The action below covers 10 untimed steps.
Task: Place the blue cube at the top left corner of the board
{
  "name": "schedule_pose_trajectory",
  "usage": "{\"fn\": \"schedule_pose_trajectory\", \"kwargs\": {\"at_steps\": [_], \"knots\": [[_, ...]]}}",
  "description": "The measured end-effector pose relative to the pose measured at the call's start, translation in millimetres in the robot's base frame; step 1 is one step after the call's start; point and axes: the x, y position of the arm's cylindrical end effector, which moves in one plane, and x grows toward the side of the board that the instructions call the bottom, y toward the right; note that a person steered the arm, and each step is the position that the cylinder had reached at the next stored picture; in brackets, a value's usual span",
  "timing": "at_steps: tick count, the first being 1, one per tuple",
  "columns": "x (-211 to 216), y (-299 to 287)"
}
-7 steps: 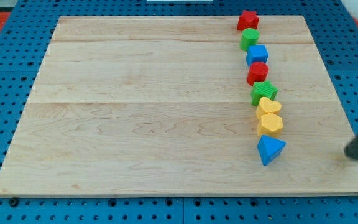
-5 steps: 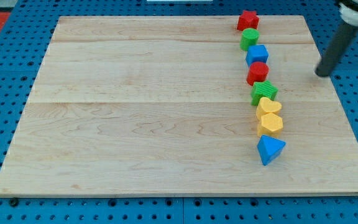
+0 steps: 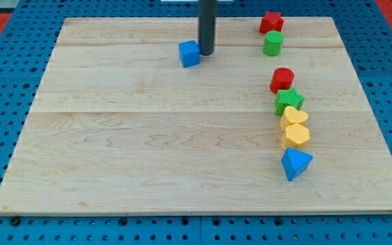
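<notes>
The blue cube lies on the wooden board, in its upper middle, well left of the column of other blocks. My tip stands right against the cube's right side, touching it or nearly so. The dark rod rises straight up out of the view's top. The board's top left corner is far to the cube's left.
A column of blocks runs down the board's right part: a red star, a green cylinder, a red cylinder, a green star, two yellow blocks and a blue triangle.
The blue cube has left the column between the green and red cylinders and slid far left. My tip moved from the board's right side to the cube's right side.
</notes>
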Motion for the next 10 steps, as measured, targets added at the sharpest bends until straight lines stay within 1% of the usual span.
{"fn": "schedule_pose_trajectory", "kwargs": {"at_steps": [1,2,4,5,6,7,8,9,10], "knots": [[6.7,-39.4],[11.9,-117.5],[32.6,-139.1],[32.6,-176.3],[50.4,-188.7],[47.3,-219.7],[-9.1,-240.5],[-12.2,-200.7],[39.5,-213.1]]}}
